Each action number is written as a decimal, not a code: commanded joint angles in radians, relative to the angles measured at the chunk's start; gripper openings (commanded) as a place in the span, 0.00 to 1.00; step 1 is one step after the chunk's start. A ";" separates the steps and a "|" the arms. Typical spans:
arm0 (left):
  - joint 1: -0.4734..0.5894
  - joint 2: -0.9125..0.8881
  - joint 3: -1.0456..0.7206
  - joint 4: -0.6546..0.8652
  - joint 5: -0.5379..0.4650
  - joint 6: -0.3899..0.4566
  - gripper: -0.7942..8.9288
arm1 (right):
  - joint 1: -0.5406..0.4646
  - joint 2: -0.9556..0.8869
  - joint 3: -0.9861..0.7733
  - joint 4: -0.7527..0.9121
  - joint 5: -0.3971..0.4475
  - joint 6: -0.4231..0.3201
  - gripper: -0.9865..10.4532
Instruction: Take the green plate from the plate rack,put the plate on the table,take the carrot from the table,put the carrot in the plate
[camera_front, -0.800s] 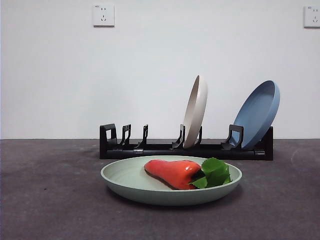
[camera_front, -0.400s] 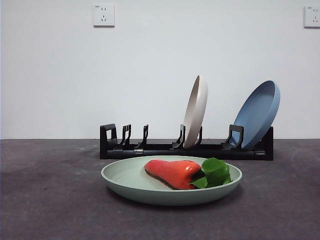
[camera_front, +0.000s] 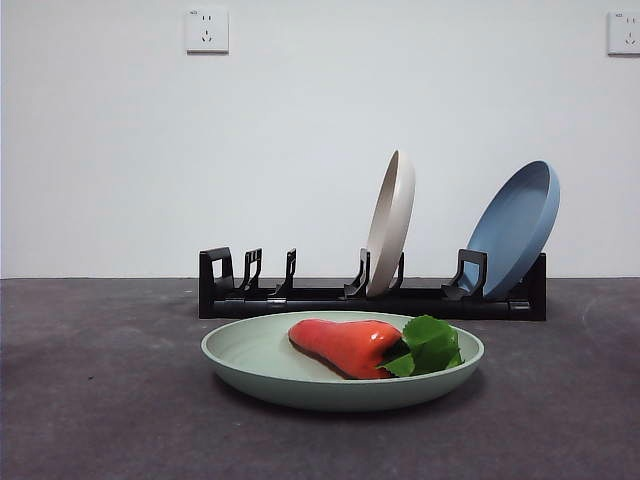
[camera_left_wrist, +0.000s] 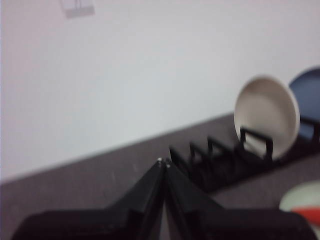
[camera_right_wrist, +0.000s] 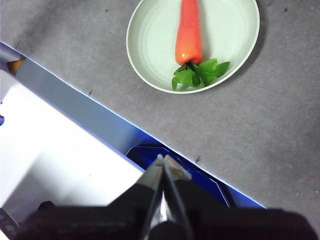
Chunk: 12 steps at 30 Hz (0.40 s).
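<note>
- Seeing the carrot (camera_front: 348, 345) lying in the green plate (camera_front: 250, 358), I judge little can go wrong.
- Both grippers, left gripper (camera_left_wrist: 163, 162) and right gripper (camera_right_wrist: 162, 159), are pressed together, well clear of it.

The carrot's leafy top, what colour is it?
Bright green; the carrot shows best in the right wrist view.
</note>
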<state>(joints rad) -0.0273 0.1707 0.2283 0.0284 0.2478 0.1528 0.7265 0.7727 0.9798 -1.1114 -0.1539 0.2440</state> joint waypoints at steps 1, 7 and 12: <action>0.004 -0.050 -0.084 0.005 -0.019 -0.039 0.08 | 0.002 -0.002 -0.005 0.003 0.003 0.006 0.09; 0.004 -0.137 -0.180 -0.030 -0.018 -0.050 0.08 | 0.002 -0.002 -0.005 0.003 0.003 0.006 0.09; 0.004 -0.169 -0.214 -0.095 -0.037 -0.057 0.08 | 0.002 -0.002 -0.005 0.003 0.003 0.006 0.09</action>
<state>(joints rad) -0.0269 0.0048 0.0273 -0.0608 0.2184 0.1093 0.7265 0.7727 0.9798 -1.1114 -0.1535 0.2440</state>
